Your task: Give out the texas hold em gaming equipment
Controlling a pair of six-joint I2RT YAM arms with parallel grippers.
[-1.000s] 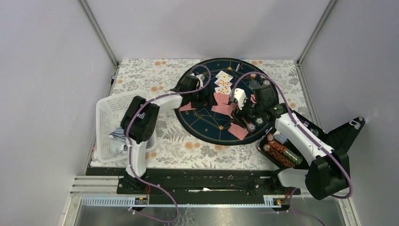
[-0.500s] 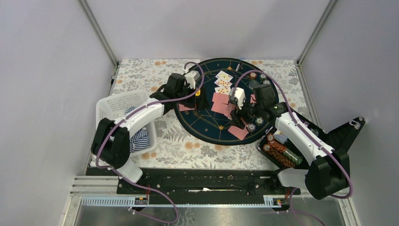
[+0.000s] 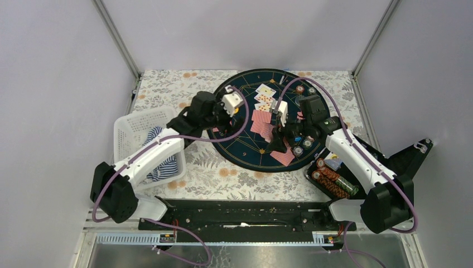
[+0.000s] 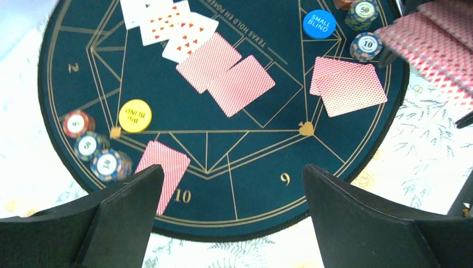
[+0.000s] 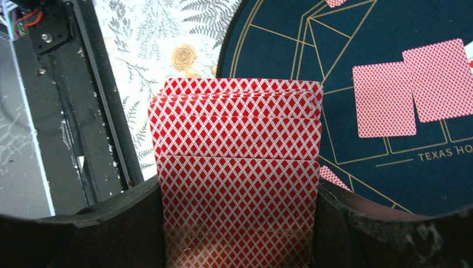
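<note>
**Left arm pulls back, right arm holds the deck**

Since a second ago the left arm has swung its elbow out to the near left. The left gripper (image 4: 231,177) has drawn back from the middle of the round mat (image 4: 251,167) to its rim, fingers spread wide and empty. Just ahead of its left finger lies a single face-down card (image 4: 162,174), with three chip stacks (image 4: 88,146) and the yellow disc (image 4: 135,115) beside it on the mat. Further in, three face-up cards (image 4: 177,27) lie in a row that touches two face-down cards (image 4: 226,71). Another face-down pair (image 4: 348,86) lies near the blue disc (image 4: 319,24) and further chips (image 4: 365,46). The right gripper (image 5: 240,204) clamps a fanned deck (image 5: 237,134) of red-backed cards above the mat's near edge.
</note>
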